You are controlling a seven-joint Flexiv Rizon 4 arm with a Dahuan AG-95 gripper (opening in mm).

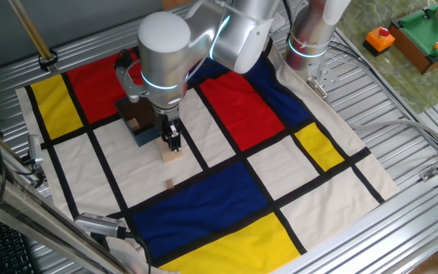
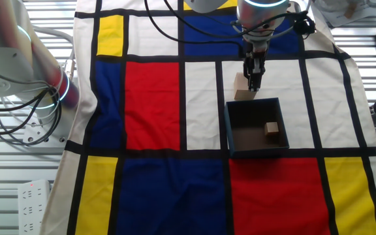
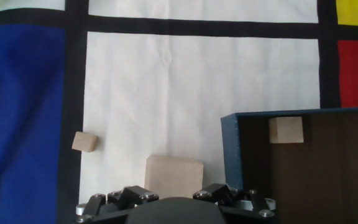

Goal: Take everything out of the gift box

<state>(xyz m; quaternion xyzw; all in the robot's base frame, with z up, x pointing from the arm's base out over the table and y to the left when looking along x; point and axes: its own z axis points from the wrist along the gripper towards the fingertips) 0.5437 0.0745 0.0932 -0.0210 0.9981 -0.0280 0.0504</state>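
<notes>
The gift box (image 2: pixel 230 130) stands on the cloth, blue-grey outside and dark brown inside; it also shows in the hand view (image 3: pixel 229 152) and, partly hidden by the arm, in one fixed view (image 1: pixel 144 138). A small tan block (image 2: pixel 271 128) lies inside it (image 3: pixel 286 130). My gripper (image 2: pixel 254 83) stands just outside the box wall, its jaws open above the pale beige cube (image 3: pixel 174 176), which rests on the white panel (image 1: pixel 172 155). Another small tan block (image 3: pixel 84 142) lies on the cloth nearby (image 1: pixel 170 183).
A colour-block cloth (image 1: pixel 226 190) covers the slatted metal table. A green-topped wooden toy table (image 1: pixel 430 34) and an orange object (image 1: pixel 379 39) sit at the far right. My own arm's base (image 2: pixel 18 72) and cables stand at the left edge.
</notes>
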